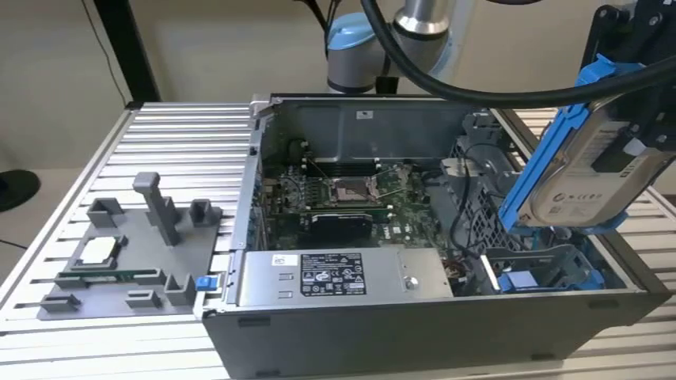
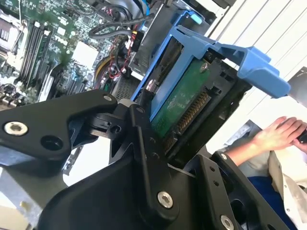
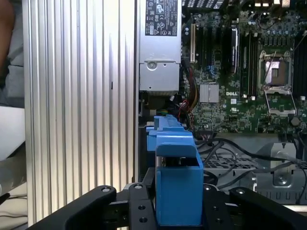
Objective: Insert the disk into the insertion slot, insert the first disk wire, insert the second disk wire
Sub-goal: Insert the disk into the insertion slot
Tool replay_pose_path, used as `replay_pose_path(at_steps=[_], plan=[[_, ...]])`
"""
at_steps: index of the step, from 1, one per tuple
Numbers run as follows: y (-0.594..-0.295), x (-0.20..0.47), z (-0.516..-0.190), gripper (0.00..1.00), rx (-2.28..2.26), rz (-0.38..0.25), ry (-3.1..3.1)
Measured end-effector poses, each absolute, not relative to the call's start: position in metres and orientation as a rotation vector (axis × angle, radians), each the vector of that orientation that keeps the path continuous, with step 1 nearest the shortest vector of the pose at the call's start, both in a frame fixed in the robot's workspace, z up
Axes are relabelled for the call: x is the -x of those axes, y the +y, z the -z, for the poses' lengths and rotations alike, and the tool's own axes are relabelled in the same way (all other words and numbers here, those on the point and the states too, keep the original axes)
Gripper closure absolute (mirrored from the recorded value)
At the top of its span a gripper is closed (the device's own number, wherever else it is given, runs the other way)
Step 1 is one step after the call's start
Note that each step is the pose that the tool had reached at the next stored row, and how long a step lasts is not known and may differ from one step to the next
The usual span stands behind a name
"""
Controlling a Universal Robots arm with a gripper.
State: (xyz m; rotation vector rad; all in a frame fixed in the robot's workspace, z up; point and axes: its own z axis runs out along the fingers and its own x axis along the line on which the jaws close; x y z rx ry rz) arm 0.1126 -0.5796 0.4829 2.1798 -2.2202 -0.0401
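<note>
Pinching the tilted disk [image 1: 587, 168], the tool [image 3: 178, 213] hangs above the insertion slot [image 1: 537, 273], clear of its edges.

Plain beige wall [image 1: 222, 47] behind a ribbed aluminium table [image 1: 180, 134]. A black upright post [image 1: 125, 47] stands at the table's far corner, exterior view's left. Pale floor [image 1: 21, 222] beside that edge; even lighting.

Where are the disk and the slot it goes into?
disk [image 1: 571, 194], exterior view, its silver labelled face.
insertion slot [image 1: 518, 283], exterior view, its blue rail.
</note>
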Motion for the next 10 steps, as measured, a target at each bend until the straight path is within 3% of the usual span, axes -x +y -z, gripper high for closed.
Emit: replay_pose_path(at_steps=[10], plan=[[-0.5796,-0.1126,-0.4808,1.00,-2.180,0.040,-2.220]])
